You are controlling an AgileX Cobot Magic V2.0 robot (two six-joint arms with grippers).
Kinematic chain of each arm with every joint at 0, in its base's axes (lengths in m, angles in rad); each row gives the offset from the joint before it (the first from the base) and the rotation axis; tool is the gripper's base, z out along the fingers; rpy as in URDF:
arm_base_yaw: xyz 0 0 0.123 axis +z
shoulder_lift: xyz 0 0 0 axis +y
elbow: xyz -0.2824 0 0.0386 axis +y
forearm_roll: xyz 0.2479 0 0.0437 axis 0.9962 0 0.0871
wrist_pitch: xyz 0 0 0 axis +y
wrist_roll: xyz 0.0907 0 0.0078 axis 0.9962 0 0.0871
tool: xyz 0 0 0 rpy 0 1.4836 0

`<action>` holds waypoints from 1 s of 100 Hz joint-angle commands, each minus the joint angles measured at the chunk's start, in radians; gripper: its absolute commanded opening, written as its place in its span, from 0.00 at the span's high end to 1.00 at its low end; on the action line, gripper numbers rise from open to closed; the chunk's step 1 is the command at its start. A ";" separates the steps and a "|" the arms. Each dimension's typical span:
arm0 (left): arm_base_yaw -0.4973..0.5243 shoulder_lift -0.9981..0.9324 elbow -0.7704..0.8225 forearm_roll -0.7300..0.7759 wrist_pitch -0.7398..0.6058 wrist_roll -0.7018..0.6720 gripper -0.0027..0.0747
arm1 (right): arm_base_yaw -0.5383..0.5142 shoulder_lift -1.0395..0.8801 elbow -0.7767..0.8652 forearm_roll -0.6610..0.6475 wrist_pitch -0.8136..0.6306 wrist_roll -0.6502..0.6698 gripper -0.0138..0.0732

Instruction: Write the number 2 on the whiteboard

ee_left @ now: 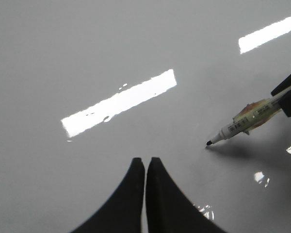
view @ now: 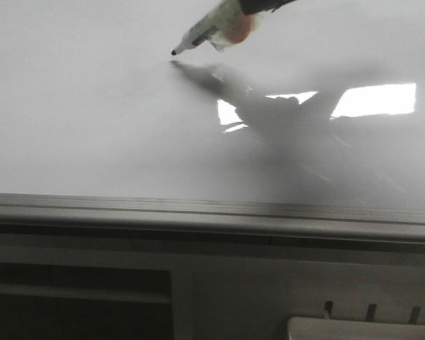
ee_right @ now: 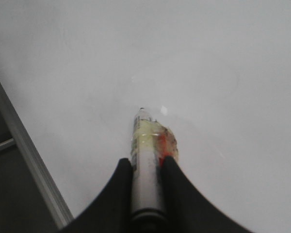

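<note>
Hovering near the top centre of the front view, the marker (view: 211, 27) slants down to the left, its black tip just above the whiteboard (view: 92, 127) and close to its own shadow; whether it touches I cannot tell. The right gripper (ee_right: 148, 167) pinches the barrel between its dark fingers (ee_right: 119, 187), well back from the tip, with yellowish tape and an orange patch wrapped around the pen ahead of the grip. The left gripper (ee_left: 145, 167) hangs over the board at the bottom centre of its own view, fingers pressed together on nothing.

No number 2 shows anywhere yet; the surface is bare and glossy, with bright light reflections.

The marker looks light and stiff, so a firm mid-barrel hold should suit it. The board seems hard and slick, so I'd expect the tip to glide easily and skid if pressed at too shallow an angle.
</note>
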 commanded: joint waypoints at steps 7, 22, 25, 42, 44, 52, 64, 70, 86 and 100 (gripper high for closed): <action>0.003 0.002 -0.029 -0.016 -0.098 -0.012 0.99 | -0.012 0.010 -0.055 -0.004 -0.069 -0.009 0.92; 0.003 0.002 -0.029 -0.016 -0.098 -0.012 0.99 | -0.036 0.012 -0.075 -0.004 -0.070 -0.009 0.92; 0.003 0.002 -0.029 -0.016 -0.098 -0.012 0.99 | -0.044 0.012 -0.081 -0.010 -0.068 -0.009 0.92; 0.003 0.002 -0.029 -0.016 -0.098 -0.012 0.99 | -0.104 0.008 -0.099 -0.038 0.030 -0.009 0.90; 0.003 0.002 -0.029 -0.016 -0.098 -0.012 0.99 | -0.108 0.005 -0.099 -0.038 0.043 -0.009 0.90; 0.003 0.002 -0.029 -0.016 -0.098 -0.012 0.99 | -0.118 -0.012 -0.095 -0.047 0.087 -0.009 0.90; 0.003 0.002 -0.029 -0.016 -0.098 -0.012 0.99 | -0.118 -0.045 -0.065 -0.053 0.135 -0.009 0.90; 0.003 0.002 -0.029 -0.016 -0.098 -0.012 0.99 | -0.118 -0.058 -0.042 -0.053 0.156 -0.002 0.90; 0.003 0.002 -0.029 -0.016 -0.098 -0.012 0.99 | -0.102 -0.067 0.002 -0.051 0.182 0.033 0.90; 0.003 0.002 -0.029 -0.016 -0.098 -0.012 0.99 | -0.041 -0.018 0.005 -0.048 0.136 0.033 0.90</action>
